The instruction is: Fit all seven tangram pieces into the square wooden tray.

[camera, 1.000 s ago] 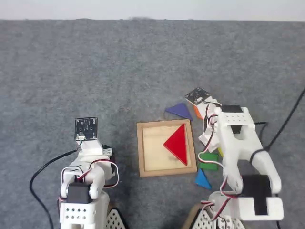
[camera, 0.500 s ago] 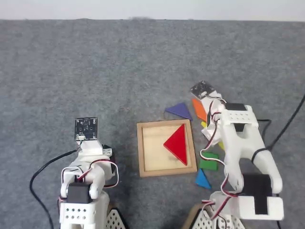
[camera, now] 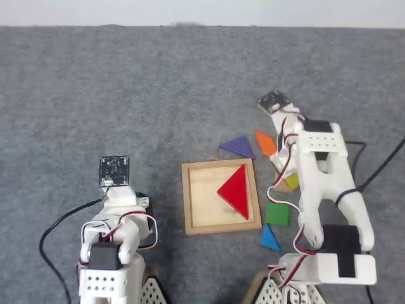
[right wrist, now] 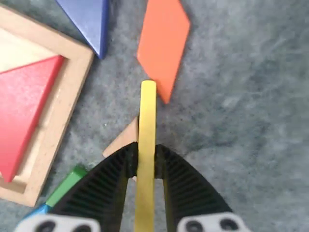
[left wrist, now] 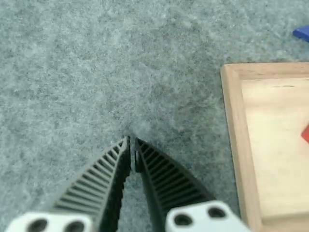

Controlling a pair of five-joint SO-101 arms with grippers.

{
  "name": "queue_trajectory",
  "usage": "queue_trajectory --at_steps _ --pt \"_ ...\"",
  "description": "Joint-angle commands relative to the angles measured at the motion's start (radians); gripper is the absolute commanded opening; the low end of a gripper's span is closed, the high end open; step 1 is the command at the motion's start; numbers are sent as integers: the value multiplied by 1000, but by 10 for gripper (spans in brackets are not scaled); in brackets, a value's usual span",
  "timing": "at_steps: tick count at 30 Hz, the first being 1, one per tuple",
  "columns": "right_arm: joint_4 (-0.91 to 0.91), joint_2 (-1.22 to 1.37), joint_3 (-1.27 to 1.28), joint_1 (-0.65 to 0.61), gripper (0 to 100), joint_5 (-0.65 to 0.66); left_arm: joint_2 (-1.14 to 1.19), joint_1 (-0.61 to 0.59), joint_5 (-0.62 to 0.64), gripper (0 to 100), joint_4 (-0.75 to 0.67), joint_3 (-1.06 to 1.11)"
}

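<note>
White arms [camera: 323, 190], black ribbed fingers [left wrist: 164, 179]

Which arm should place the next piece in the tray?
Right. The right gripper holds the yellow piece beside the tray; the left gripper is shut and empty at its other side.

We saw the fingers [right wrist: 113, 171] of the right gripper [right wrist: 146, 153] pinching a yellow piece [right wrist: 147, 113] on edge, its tip near an orange parallelogram [right wrist: 164, 41].

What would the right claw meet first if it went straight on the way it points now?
Probably the orange parallelogram, which lies just beyond the tip of the yellow piece clamped on edge in the right claw. Depth is unclear, so this is a guess.
</note>
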Motion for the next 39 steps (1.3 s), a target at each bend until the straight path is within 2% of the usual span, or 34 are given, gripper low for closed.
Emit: queue_trajectory --at_steps 1,5,11,16,20,24,39 --pt "108 -5 -153 -25 21 -26 -20 -6 -9 13 2 -12" --pt "200 -5 -239 -110 20 -81 -20 -6 -9 13 2 -12" --pt "243 -8 -290 -363 20 -183 -20 -6 -9 13 2 -12" --pt "125 -51 -213 -552 19 -269 -20 -6 -9 13 2 -12" --pt "-28 -148 -40 -668 19 -272 -20 -6 -9 13 2 -12" --pt "-171 -245 107 -702 19 -278 -20 -6 -9 13 2 -12" --pt "-271 -116 129 -733 20 -279 -20 -6 -9 13 2 -12"
